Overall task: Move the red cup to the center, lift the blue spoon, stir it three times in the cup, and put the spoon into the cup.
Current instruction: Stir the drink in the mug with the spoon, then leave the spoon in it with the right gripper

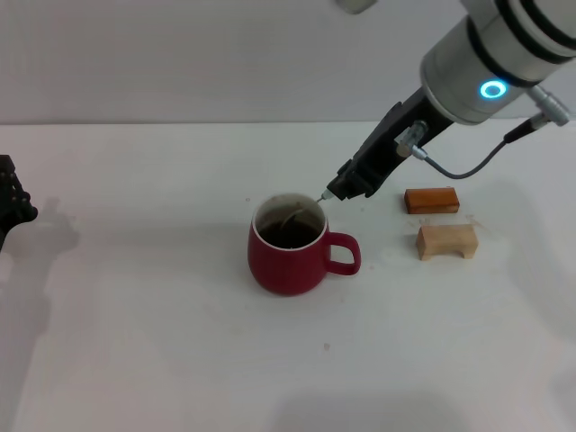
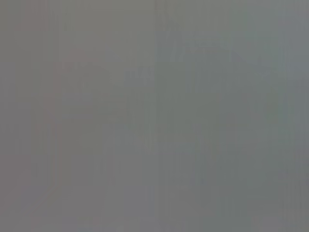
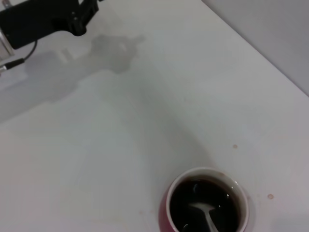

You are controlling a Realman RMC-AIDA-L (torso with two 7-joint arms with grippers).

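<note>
From the head camera I see the red cup (image 1: 290,252) standing upright near the middle of the white table (image 1: 135,315), handle pointing toward my right side, dark liquid inside. The right gripper (image 1: 346,187) hangs just above and beside the cup's far right rim, and a thin grey tip pokes from it toward the rim. I take this for the spoon (image 1: 292,220) — its pale stem slants down into the liquid. The fingers are clenched on it.

The right wrist camera looks down into the cup (image 3: 207,205): white inner rim, dark liquid, and the spoon (image 3: 205,215) lying pale in it, partly sunk.

The left gripper (image 1: 11,202) sits at the far left edge of the table, well apart from the cup; I see it too in the right wrist view (image 3: 72,19). I cannot tell its finger state. The left wrist camera gives me only a flat grey field.

To the right of the cup lie an orange-brown block (image 1: 431,200) and, just nearer me, a light wooden block (image 1: 446,241), close together but apart. The table is matte white with soft shadows — a few small specks mark it near the cup (image 3: 270,196). A plain pale wall (image 1: 180,54) rises behind.
</note>
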